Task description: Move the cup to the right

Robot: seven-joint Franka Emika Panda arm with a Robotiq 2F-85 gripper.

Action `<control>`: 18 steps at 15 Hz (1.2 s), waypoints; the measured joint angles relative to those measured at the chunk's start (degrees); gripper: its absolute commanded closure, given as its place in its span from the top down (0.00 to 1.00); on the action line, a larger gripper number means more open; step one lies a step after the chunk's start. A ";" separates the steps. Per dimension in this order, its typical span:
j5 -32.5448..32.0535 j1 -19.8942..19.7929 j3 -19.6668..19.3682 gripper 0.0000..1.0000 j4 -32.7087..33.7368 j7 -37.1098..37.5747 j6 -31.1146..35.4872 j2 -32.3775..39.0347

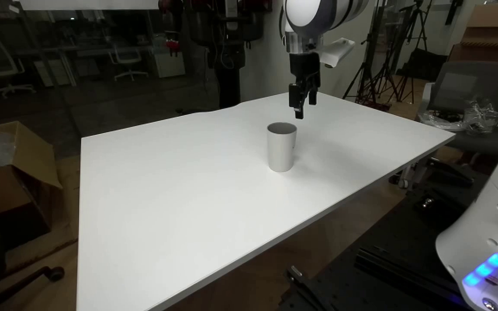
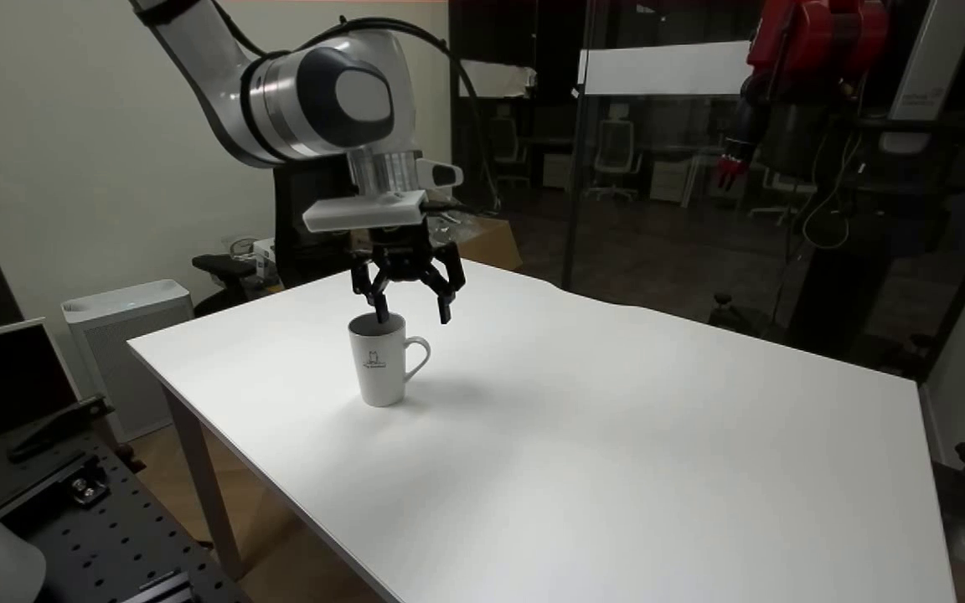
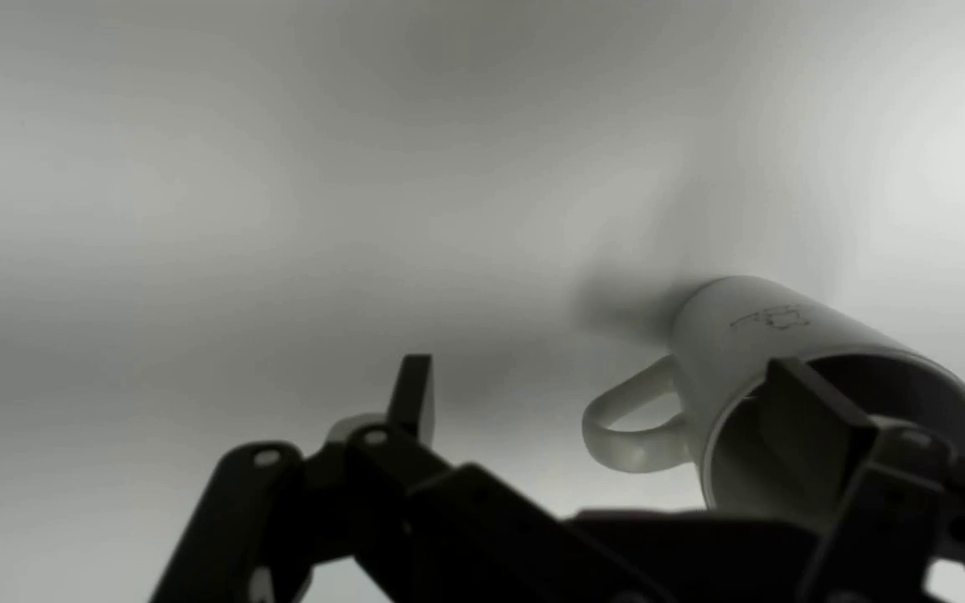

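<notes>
The cup (image 1: 280,151) is a tall white mug with a grey inside and a handle. It stands upright on the white table (image 1: 180,185). In an exterior view its small dark print and handle show (image 2: 382,373). It also shows in the wrist view (image 3: 750,322), at the lower right. My gripper (image 1: 306,109) is open and empty, well above the cup's rim level. It also shows in an exterior view (image 2: 414,316) and in the wrist view (image 3: 600,366). One finger overlaps the cup's mouth in the wrist view; the other is beyond the handle side. No contact shows.
The table's near edge faces the robot base (image 1: 486,233) and a black perforated mounting plate (image 2: 114,511). A cardboard box (image 1: 28,160) and an office chair (image 1: 469,95) stand off the table. A red and black robot (image 2: 817,50) stands beyond the far edge.
</notes>
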 measured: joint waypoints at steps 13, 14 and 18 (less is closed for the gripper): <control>-0.37 1.08 1.31 1.00 7.21 -0.25 -1.81 5.94; -0.82 1.30 1.37 1.00 7.08 -0.28 -1.81 6.07; -2.67 2.84 2.13 1.00 7.17 -0.58 -1.77 7.35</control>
